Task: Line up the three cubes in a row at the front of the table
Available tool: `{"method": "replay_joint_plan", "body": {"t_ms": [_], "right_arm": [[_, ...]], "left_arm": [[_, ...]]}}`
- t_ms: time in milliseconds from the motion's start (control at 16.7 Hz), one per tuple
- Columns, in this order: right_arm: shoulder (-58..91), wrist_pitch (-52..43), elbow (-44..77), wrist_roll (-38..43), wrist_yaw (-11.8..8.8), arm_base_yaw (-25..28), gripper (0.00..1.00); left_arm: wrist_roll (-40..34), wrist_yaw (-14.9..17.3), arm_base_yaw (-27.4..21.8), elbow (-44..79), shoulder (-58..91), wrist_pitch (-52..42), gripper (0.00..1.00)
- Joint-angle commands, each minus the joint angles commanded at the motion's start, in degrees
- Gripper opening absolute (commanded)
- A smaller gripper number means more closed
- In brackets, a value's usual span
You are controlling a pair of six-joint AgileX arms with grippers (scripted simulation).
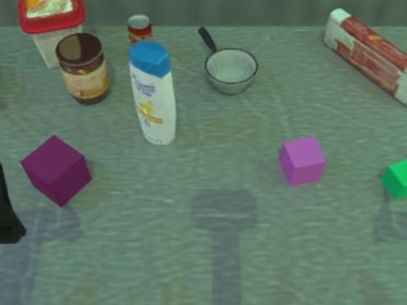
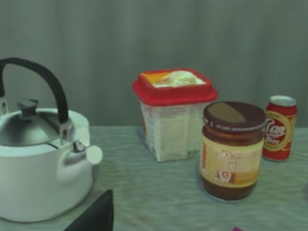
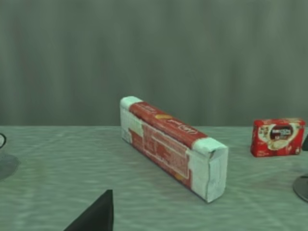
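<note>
At the top view's left edge, our left pincer (image 1: pixel 7 213) shows only as a dark shape low over the desk (image 1: pixel 210 190), and we cannot tell how it is set; our right pincer does not appear in the top view, and its own wrist view shows just a dark fingertip (image 3: pixel 96 215), so we cannot tell there either. Just to the right of the left pincer and slightly farther back sits the large dark magenta cube (image 1: pixel 56 169), turned corner-on, near it but apart. Well off to that pincer's right rests the medium pinkish-purple cube (image 1: pixel 302 160), and farther still, cut by the right edge, the small green cube (image 1: pixel 397 179); the three lie well apart from one another in a loose band across the desk. Beyond the left pincer, toward the back, stand a brown-lidded jar (image 1: pixel 82 67), a red-lidded tub (image 1: pixel 49 25), a red can (image 1: pixel 139 28) and an upright white bottle with a blue cap (image 1: pixel 152 92). To the bottle's right are a small saucepan (image 1: pixel 230 68) and, near the back right corner, a long red-and-white carton (image 1: pixel 369 54). From the left wrist we also see a white kettle (image 2: pixel 41 168) near the tub, and from the right wrist a small red packet (image 3: pixel 278 137) beyond the carton.
</note>
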Motion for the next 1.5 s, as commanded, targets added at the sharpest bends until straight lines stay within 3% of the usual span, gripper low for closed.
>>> {"method": "replay_joint_plan", "body": {"t_ms": [240,480,1140,1500], "right_arm": [[1.8,-1.2,1.7,-0.3,-0.1,0.1,1.0],[12.6,-8.3,11.6,-2.1,-0.1,0.6,1.0],[76.3,-42.2,55.1,-11.0,0.3,2.4,1.0],[102.0,-56.5,74.7,-14.8,0.2,3.3,1.0]], "left_arm": [[0.0,0.0,0.0,0.0,0.0,0.0,1.0],[0.0,0.0,0.0,0.0,0.0,0.0,1.0],[0.0,0.0,0.0,0.0,0.0,0.0,1.0],[0.0,0.0,0.0,0.0,0.0,0.0,1.0]]}}
